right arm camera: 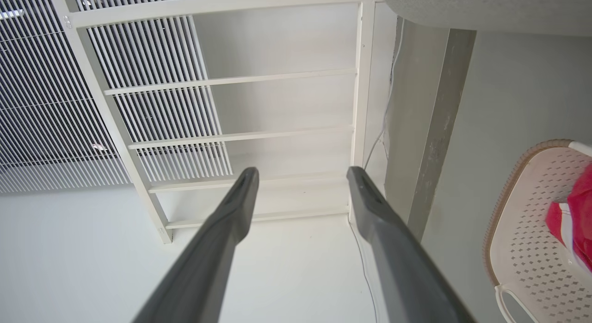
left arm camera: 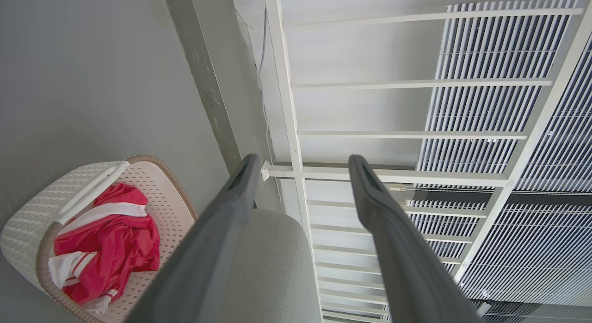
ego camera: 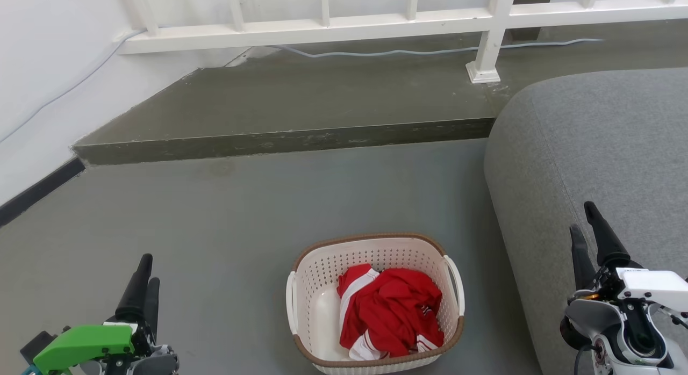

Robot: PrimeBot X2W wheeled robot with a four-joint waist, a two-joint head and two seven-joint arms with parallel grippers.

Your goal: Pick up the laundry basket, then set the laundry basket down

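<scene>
The cream-white, perforated plastic laundry basket (ego camera: 328, 267) with a brown woven-look rim stands on the grey floor (ego camera: 215, 214), near the robot and roughly midway between its arms, just left of a grey upholstered sofa (ego camera: 591, 138). A crumpled red garment with white stripes (ego camera: 392, 310) lies inside, towards the right half.

The left pincer (ego camera: 149, 270) hovers well to the left of the basket and the right pincer (ego camera: 582, 218) well to its right, over the sofa. Each wrist view shows its fingers spread with nothing between them, so both are released.

With one soft garment as its load, the basket should be light. Thin moulded plastic like this is likely stiff enough to keep its shape, yet may flex or twist if raised from one side only. Its walls look textured, with rows of small holes. The sensible holds are the white left handle (ego camera: 291, 302) and the white right handle (ego camera: 457, 289), one pincer on each, lifted level. The right handle sits near the sofa, leaving that pincer less room.
</scene>
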